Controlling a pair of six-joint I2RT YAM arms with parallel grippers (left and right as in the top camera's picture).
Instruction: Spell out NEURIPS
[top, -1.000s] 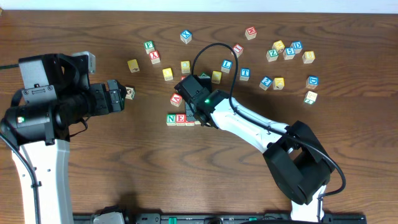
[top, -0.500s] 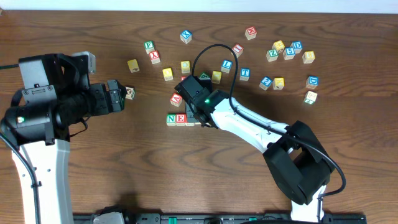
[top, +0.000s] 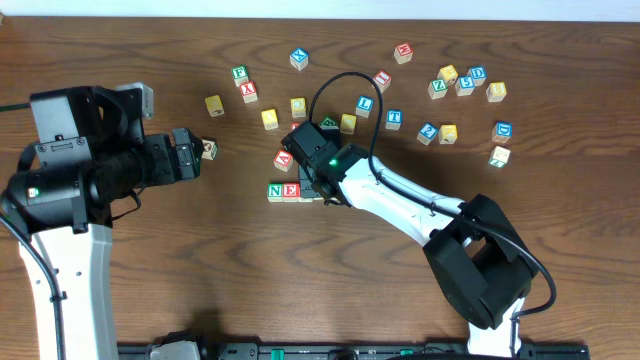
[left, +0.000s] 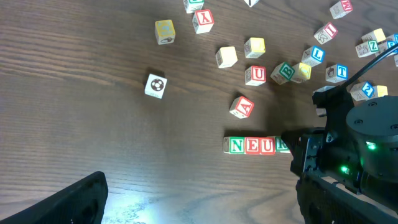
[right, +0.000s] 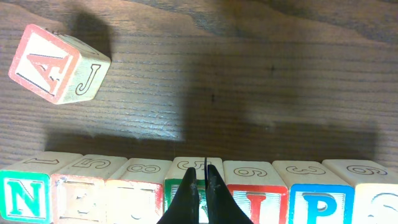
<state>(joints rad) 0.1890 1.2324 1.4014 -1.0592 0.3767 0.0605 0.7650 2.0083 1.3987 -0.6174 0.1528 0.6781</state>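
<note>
The cubes stand in one row, reading N, E, a glare-washed U, a green-framed cube half hidden behind my fingers, I, P and a pale cube cut off by the frame edge. My right gripper is shut and holds nothing, its tips over the fourth cube. In the overhead view only N and E show; the right arm covers the others. The left gripper is open over bare table, left of the row.
A red A cube lies tilted just behind the row. A white picture cube sits in front of the left gripper. Loose cubes X, L, T and a back-right cluster are scattered along the far side.
</note>
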